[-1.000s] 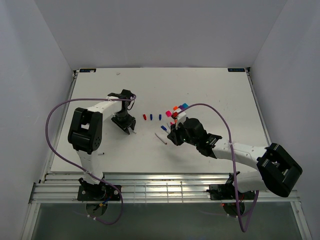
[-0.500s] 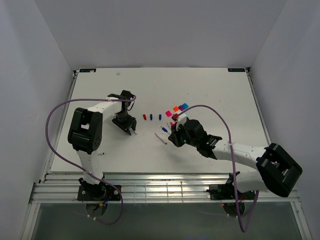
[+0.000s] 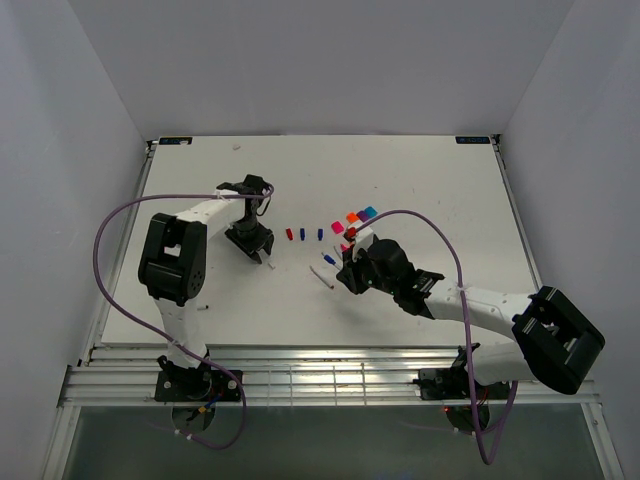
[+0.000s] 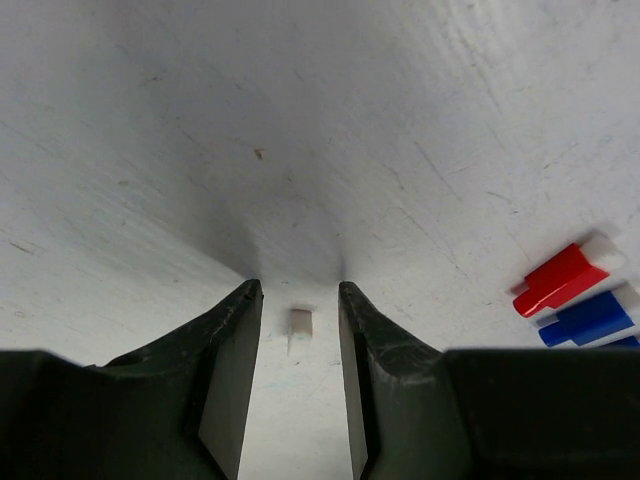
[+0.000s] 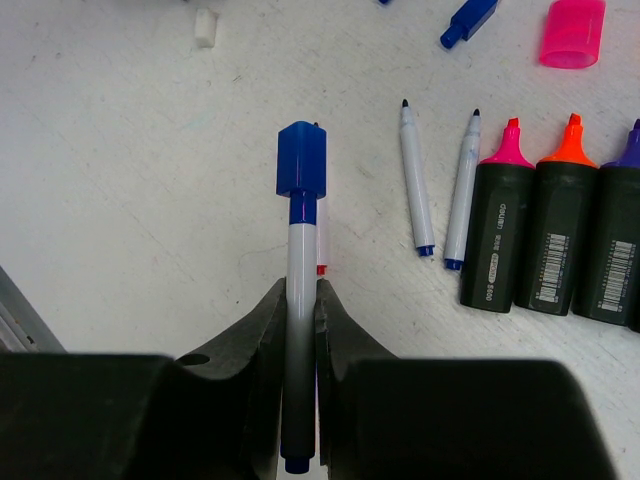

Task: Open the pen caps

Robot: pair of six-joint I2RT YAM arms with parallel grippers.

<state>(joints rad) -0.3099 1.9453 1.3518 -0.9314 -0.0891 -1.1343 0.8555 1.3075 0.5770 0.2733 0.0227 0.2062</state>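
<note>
Right gripper (image 5: 303,290) pinched on thin white pen (image 5: 300,255), blue cap (image 5: 301,160) at its tip, centre frame; left gripper (image 4: 300,292) spread astride small white piece (image 4: 300,322), possibly plastic, lower centre.

The right hand (image 5: 300,305) pinches a thin white pen (image 5: 300,250) (its blue cap (image 5: 301,160) still on) over the desk (image 5: 120,190). Three uncapped black markers (image 5: 545,240) lie to the right, with a loose pink cap (image 5: 573,32) beyond.

Barcodes and small print, too tiny to read, on the black markers (image 5: 497,240).
</note>
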